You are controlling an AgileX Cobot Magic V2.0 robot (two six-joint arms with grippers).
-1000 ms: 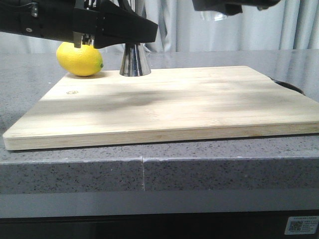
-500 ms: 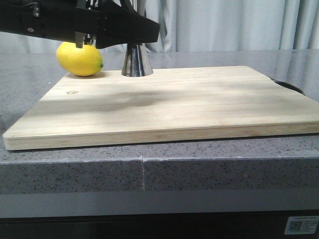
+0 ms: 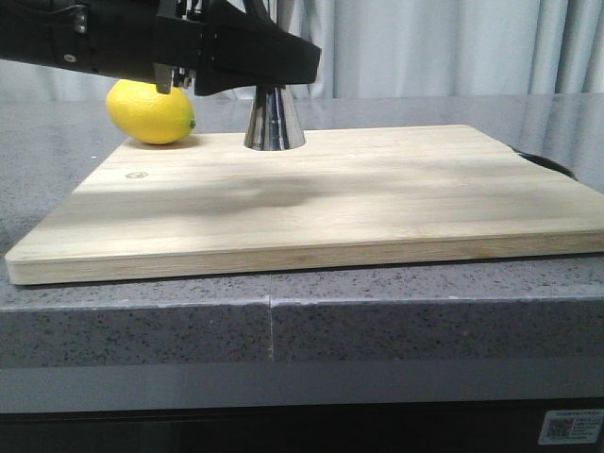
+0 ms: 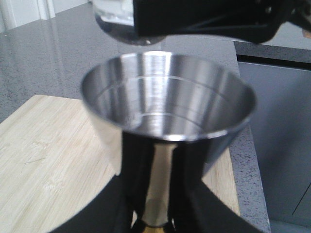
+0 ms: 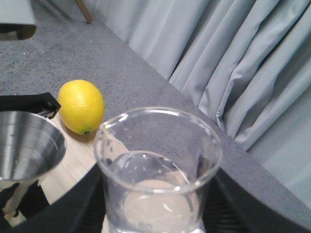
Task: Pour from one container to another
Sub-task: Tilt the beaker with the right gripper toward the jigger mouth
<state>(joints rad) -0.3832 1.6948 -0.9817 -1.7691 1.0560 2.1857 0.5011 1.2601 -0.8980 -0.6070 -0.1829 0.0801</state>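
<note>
Beaker: thin glass, light, fragile; right gripper pinching its lower wall, above the jigger.
Jigger: steel, slick; left gripper clamps its waist, in the air over the board.

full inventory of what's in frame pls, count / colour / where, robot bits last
lemon: 1, yellow, on the counter at the board's far left corner
cutting board: 1, pale wood, on the counter
counter: 1, grey speckled stone
curtain: pale grey, behind the counter
jigger: 1, polished steel, held up in the air over the board
beaker: 1, clear glass, held up in the air
left gripper: black, shut on the jigger's waist
right gripper: black, shut on the beaker
</note>
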